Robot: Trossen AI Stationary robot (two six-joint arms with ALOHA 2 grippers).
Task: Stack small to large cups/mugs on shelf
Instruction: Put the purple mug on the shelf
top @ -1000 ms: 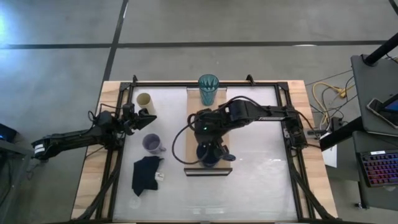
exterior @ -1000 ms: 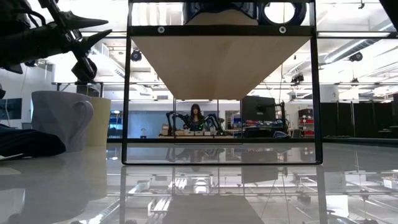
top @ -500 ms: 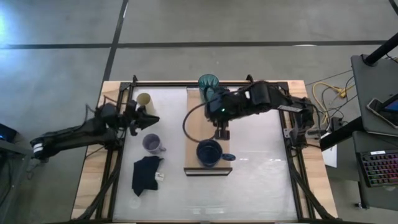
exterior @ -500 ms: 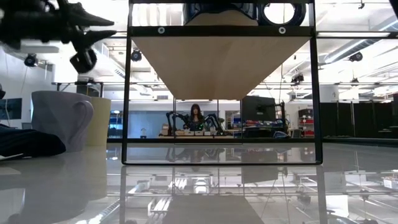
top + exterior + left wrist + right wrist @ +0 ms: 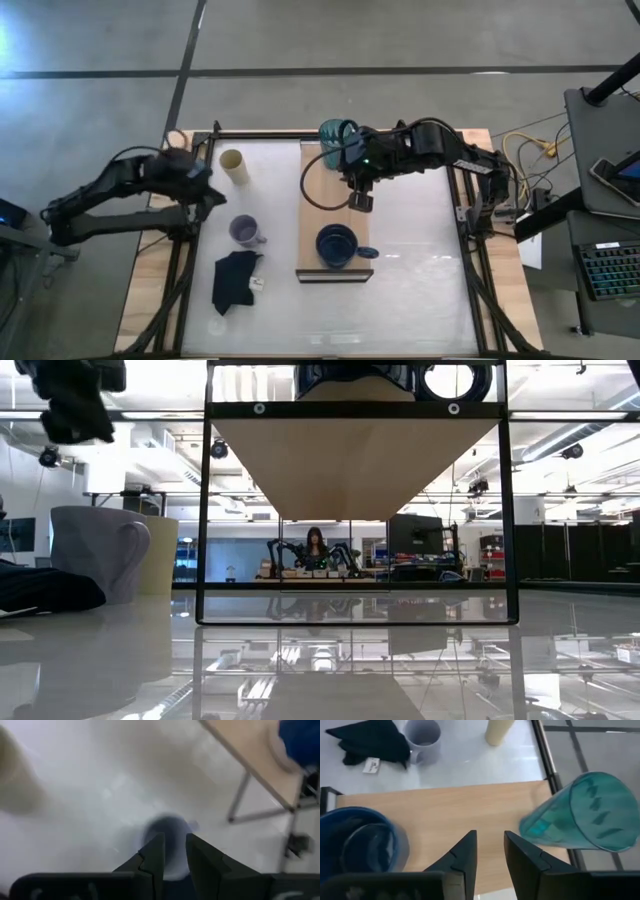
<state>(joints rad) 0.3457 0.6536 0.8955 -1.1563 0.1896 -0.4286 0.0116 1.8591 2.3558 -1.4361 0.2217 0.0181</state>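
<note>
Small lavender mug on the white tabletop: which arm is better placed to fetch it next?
Probably the left. The left gripper hangs in the air near the left frame rail, not far from the small lavender mug, empty. The right gripper is over the light-brown wooden shelf, between the teal tumbler and dark blue mug.

Shelf (image 5: 470, 815): light-brown wood, fine grain, matt top, dark front edge, carried on thin black metal legs. Tabletop (image 5: 400, 670): white, smooth, glossy enough to mirror the frame and ceiling lights in the low view. Teal tumbler (image 5: 580, 812): translucent, plastic-like, shiny, faint pattern in the wall. Dark blue mug (image 5: 357, 840): glazed, glossy, reflective inside. Lavender mug (image 5: 422, 740): smooth, soft satin sheen. Cream cup (image 5: 499, 731): smooth, matt. Black cloth (image 5: 372, 740): soft, crumpled, matt fabric, small white paper-like tag on it. Right gripper (image 5: 489, 857) and left gripper (image 5: 172, 857): fingers dark, matt, hard plastic in look.
</note>
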